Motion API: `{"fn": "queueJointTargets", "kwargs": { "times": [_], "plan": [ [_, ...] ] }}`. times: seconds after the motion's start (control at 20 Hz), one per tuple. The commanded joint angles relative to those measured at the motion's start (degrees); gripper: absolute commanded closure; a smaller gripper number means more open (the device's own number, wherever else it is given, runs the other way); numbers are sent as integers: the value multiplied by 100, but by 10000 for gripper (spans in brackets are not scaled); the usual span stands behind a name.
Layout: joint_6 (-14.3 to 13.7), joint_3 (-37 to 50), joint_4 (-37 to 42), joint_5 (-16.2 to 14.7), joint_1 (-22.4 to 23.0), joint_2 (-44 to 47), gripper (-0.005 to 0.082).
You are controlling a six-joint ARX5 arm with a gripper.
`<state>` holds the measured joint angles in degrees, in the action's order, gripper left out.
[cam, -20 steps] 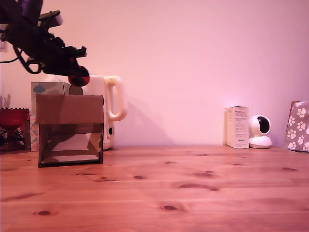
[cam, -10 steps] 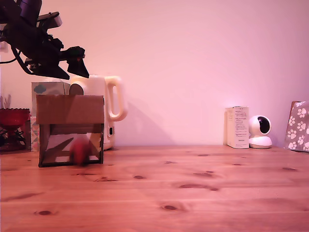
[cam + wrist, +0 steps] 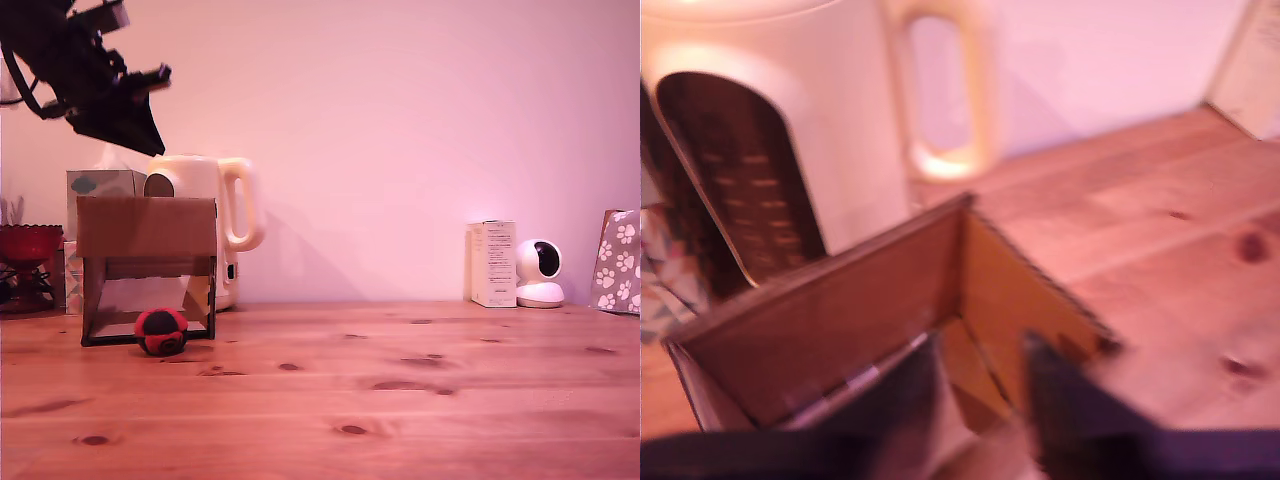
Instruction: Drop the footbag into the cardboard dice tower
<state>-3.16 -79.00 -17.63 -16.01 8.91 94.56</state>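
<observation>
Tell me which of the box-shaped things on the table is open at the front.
The brown cardboard dice tower, at the exterior view's left. Its lower front is open, the footbag lying just before it. The tissue box and white carton look closed.

No text, brand, number or sign can be read in either view. The white carton (image 3: 492,263), standing on the tabletop (image 3: 400,400) far from the fingers (image 3: 150,75) toward the exterior view's right, carries rows of small dark print on its front, but the lines are too fine to make out. The tissue box (image 3: 100,184), below the fingers and behind the cardboard dice tower (image 3: 147,270), bears only a dark blue blob-shaped mark with no lettering that can be told, and the wrist view is too blurred to show any writing.
</observation>
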Motion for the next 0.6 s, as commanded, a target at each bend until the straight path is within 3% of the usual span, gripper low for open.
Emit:
{"fn": "queueJointTargets", "kwargs": {
  "times": [0.0, 0.3, 0.45, 0.55],
  "plan": [
    [11, 24, -216, -114, 44, 24, 793],
    [17, 651, -107, -330, 103, -210, 793],
    [72, 1193, 192, -417, 140, -446, 793],
    [170, 1694, 605, -634, 140, -636, 793]
  ]
}}
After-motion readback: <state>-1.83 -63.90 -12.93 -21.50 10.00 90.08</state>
